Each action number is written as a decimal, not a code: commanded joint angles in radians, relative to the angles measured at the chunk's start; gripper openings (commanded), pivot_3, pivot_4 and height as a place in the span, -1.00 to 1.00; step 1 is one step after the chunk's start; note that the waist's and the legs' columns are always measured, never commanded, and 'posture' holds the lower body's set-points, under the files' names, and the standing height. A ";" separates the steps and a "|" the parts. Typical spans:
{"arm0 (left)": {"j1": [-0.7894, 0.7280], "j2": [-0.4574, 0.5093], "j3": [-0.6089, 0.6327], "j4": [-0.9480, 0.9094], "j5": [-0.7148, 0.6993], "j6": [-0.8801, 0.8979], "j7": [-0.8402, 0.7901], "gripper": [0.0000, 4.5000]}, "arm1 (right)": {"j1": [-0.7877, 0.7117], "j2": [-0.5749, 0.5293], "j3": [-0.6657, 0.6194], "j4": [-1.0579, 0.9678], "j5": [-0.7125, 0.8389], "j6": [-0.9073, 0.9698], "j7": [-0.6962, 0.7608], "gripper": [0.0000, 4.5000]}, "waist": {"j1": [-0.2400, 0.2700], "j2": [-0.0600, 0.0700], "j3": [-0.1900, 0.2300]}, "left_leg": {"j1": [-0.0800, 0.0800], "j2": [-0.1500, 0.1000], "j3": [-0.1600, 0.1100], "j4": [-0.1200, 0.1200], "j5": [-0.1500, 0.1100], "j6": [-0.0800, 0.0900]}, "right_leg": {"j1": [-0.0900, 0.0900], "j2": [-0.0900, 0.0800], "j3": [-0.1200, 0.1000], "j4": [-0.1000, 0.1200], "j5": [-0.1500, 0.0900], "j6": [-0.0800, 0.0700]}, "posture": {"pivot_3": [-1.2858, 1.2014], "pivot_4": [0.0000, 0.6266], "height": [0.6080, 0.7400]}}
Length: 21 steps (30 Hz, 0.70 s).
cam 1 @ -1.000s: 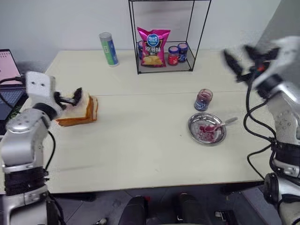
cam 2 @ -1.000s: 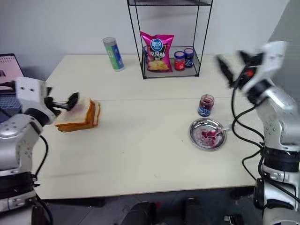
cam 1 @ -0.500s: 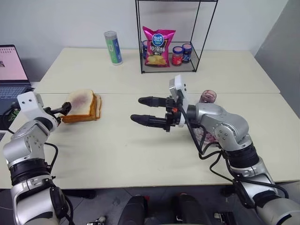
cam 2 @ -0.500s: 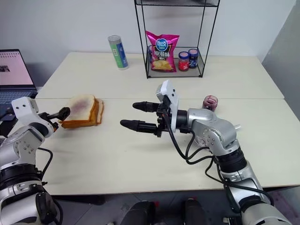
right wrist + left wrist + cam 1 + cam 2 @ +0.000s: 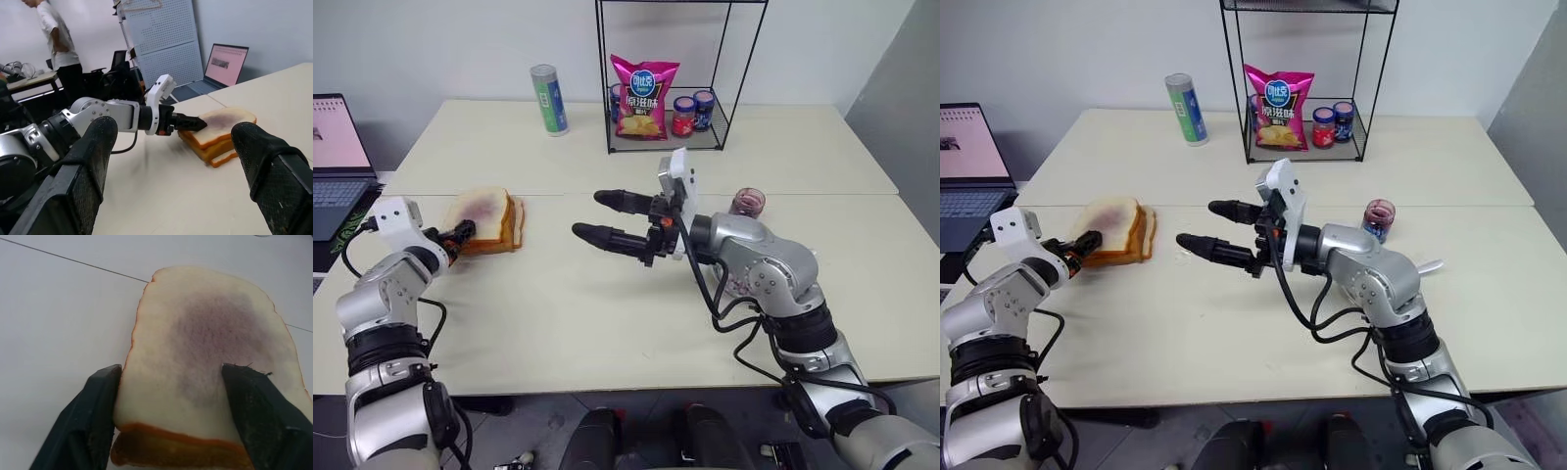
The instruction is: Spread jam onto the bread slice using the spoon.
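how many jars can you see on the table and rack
3. An open glass jam jar stands on the table behind the right arm. A red-capped jar and a blue-capped jar stand in the wire rack; the chip bag may hide more.

I see a pale worktop (image 5: 607,313) of two slabs joined by a seam. On it lie a stack of bread (image 5: 491,223) at my left, a wire rack (image 5: 668,78) and a green tube (image 5: 548,100) at the back, and a glass jam jar (image 5: 746,203) on the right.

A pale table (image 5: 607,323) stands against a plain white wall (image 5: 440,49).
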 commanded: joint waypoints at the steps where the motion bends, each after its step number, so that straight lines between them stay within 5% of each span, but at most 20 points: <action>1: -0.018 0.006 0.003 -0.019 0.004 -0.020 0.018 0.08 | -0.008 -0.005 -0.023 -0.036 -0.011 -0.024 0.005 0.84 | 0.000 0.000 0.000 | 0.000 0.000 0.000 0.000 0.000 0.000 | 0.000 0.000 0.000 0.000 0.000 0.000 | 0.03 -0.52 1.00; 13: -0.028 0.032 -0.031 -0.001 0.067 -0.085 0.033 -0.93 | -0.025 -0.002 -0.058 0.016 -0.039 -0.052 -0.004 0.84 | 0.000 0.000 0.000 | 0.000 0.000 0.000 0.000 0.000 0.000 | 0.000 0.000 0.000 0.000 0.000 0.000 | 0.03 -0.52 1.00; 21: -0.085 0.032 -0.034 -0.057 0.062 -0.120 0.022 -0.99 | -0.013 -0.005 -0.065 0.024 -0.049 -0.064 0.002 0.84 | 0.001 0.000 0.000 | -0.001 0.000 0.000 0.000 0.000 0.000 | 0.000 0.000 -0.001 0.000 0.000 0.000 | 0.03 -0.52 1.00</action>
